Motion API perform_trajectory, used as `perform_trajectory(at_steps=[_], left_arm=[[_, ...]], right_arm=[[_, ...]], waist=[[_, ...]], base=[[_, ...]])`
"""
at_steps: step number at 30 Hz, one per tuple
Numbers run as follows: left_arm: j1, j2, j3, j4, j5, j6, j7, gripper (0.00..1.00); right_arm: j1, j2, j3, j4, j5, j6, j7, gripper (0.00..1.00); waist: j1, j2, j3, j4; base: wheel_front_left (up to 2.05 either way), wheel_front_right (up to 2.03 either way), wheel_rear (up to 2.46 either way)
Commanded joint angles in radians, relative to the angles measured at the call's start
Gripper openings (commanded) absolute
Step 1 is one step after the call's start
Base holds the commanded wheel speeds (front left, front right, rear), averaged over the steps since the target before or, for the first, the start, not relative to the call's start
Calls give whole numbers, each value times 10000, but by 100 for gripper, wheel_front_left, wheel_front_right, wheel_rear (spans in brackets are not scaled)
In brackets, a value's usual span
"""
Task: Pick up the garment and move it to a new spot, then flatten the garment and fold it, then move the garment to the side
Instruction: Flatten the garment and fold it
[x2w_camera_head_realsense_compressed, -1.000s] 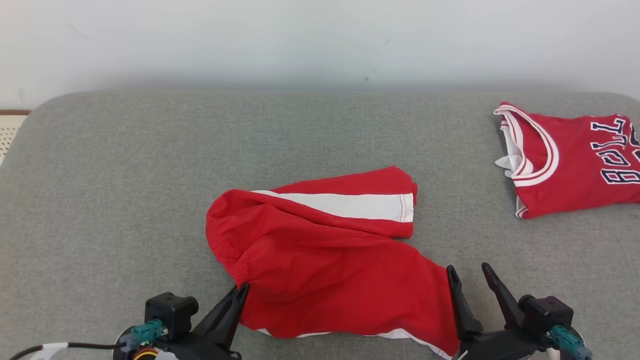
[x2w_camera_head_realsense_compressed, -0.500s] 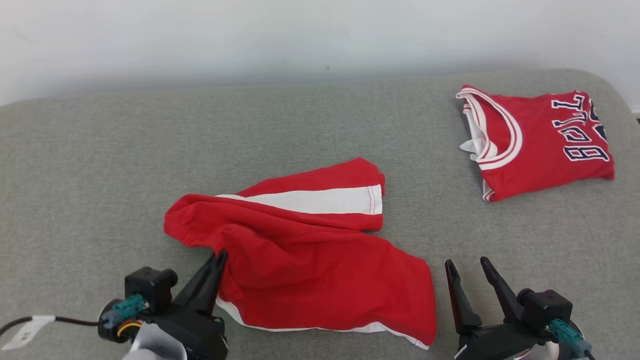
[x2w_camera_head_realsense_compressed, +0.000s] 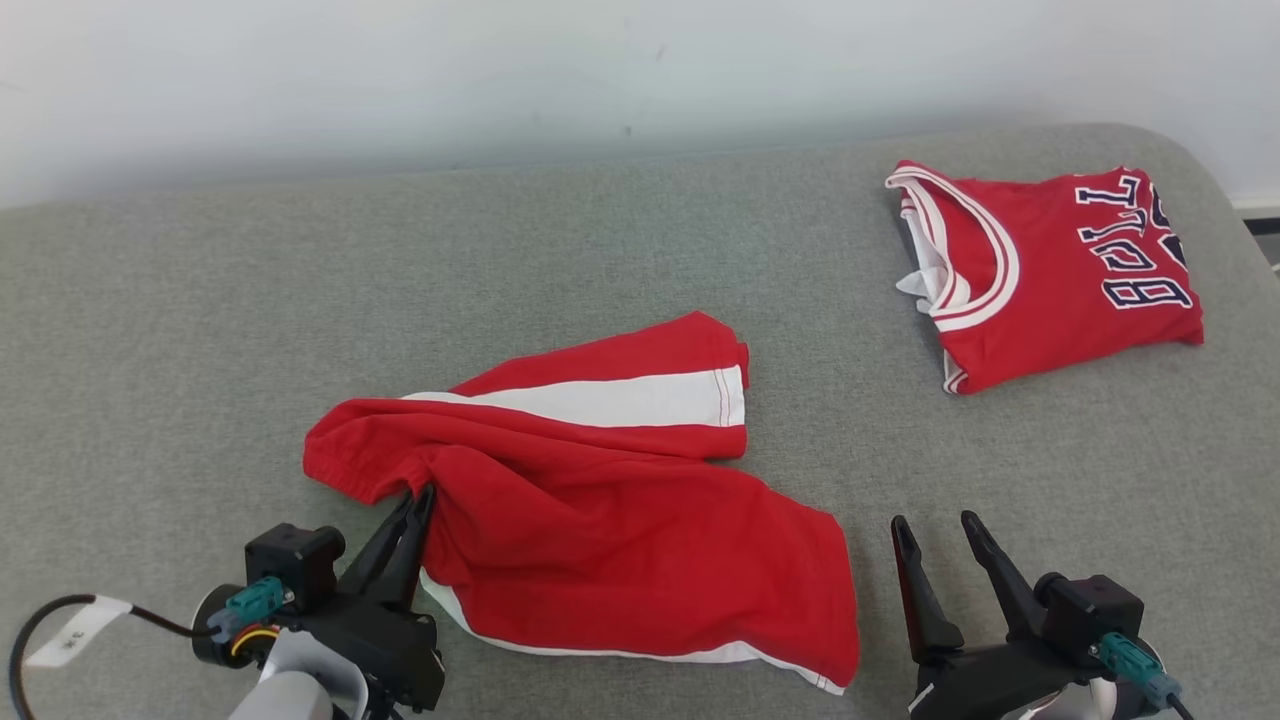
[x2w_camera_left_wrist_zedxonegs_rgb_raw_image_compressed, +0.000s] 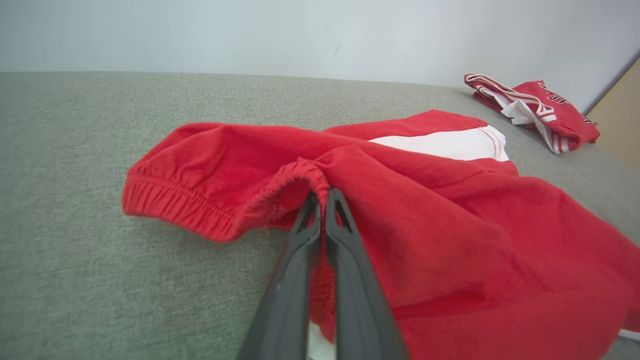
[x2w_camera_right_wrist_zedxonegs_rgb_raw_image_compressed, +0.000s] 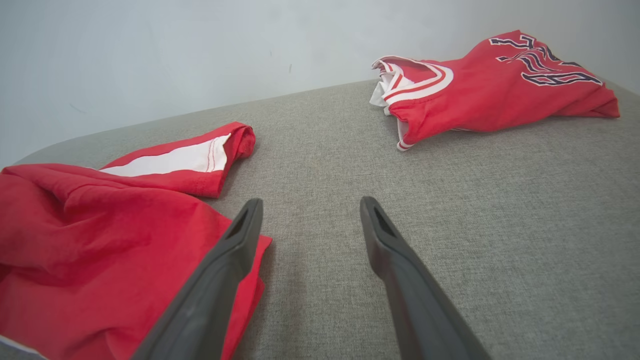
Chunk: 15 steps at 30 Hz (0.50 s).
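The garment (x2w_camera_head_realsense_compressed: 620, 520) is a pair of red shorts with a white side stripe, lying crumpled on a grey cushioned surface (x2w_camera_head_realsense_compressed: 200, 300). My left gripper (x2w_camera_head_realsense_compressed: 420, 495) is shut on the shorts' elastic waistband at their near left corner. The left wrist view shows the left gripper (x2w_camera_left_wrist_zedxonegs_rgb_raw_image_compressed: 322, 192) with its fingers pressed together and the gathered band bunched at their tips, the shorts (x2w_camera_left_wrist_zedxonegs_rgb_raw_image_compressed: 450, 225) spreading away to the right. My right gripper (x2w_camera_head_realsense_compressed: 932, 520) stands open just right of the lower hem, apart from it. The right wrist view shows the right gripper (x2w_camera_right_wrist_zedxonegs_rgb_raw_image_compressed: 311, 201) holding nothing, the shorts (x2w_camera_right_wrist_zedxonegs_rgb_raw_image_compressed: 100, 225) beside its left finger.
A folded red jersey (x2w_camera_head_realsense_compressed: 1050, 270) with white trim and dark lettering lies at the far right of the surface, also in the left wrist view, jersey (x2w_camera_left_wrist_zedxonegs_rgb_raw_image_compressed: 535, 105), and the right wrist view, jersey (x2w_camera_right_wrist_zedxonegs_rgb_raw_image_compressed: 490, 90). A pale wall runs behind. The surface's right edge curves off past the jersey.
The head view has swung, shifting everything left in the picture. The waistband has bunched up at my left gripper's tips. My right gripper, which overlapped the hem, now stands clear of it.
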Motion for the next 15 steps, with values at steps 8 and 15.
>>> perform_trajectory(at_steps=[8, 15], left_arm=[[523, -120, 83, -32, -3, -8, -262, 100], [1422, -107, 508, -1174, 137, 480, -340, 100]], right_arm=[[244, 18, -96, -53, -58, 1, -1, 100], [498, 0, -233, -181, -87, 1, -92, 100]], waist=[[-1, 0, -254, 378], [-1, 0, -407, 683]], base=[[0, 0, 0], [0, 0, 0]])
